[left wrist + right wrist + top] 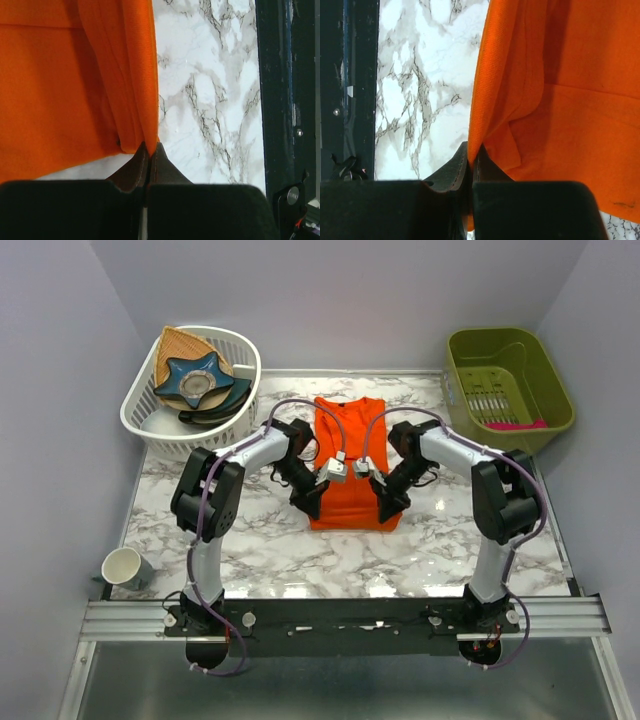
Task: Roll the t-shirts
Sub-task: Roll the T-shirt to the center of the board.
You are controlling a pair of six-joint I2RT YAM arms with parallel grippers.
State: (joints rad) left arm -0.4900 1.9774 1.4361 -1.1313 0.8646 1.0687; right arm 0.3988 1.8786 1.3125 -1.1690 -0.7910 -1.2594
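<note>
The bright orange t-shirt [349,445] lies folded into a long narrow strip on the marble table [260,560], collar toward the back. My left gripper [312,502] is shut on the strip's near left corner, the cloth pinched between its jaws in the left wrist view [149,148], where the t-shirt [60,90] fills the upper left. My right gripper [388,508] is shut on the near right corner, pinched likewise in the right wrist view [471,154], where the t-shirt [570,100] fills the right side. Both corners are raised slightly off the table.
A white basket [150,415] at the back left holds a tan woven piece and a blue star dish. A green bin [555,390] with a pink item stands at the back right. A white cup [123,567] sits at the near left edge.
</note>
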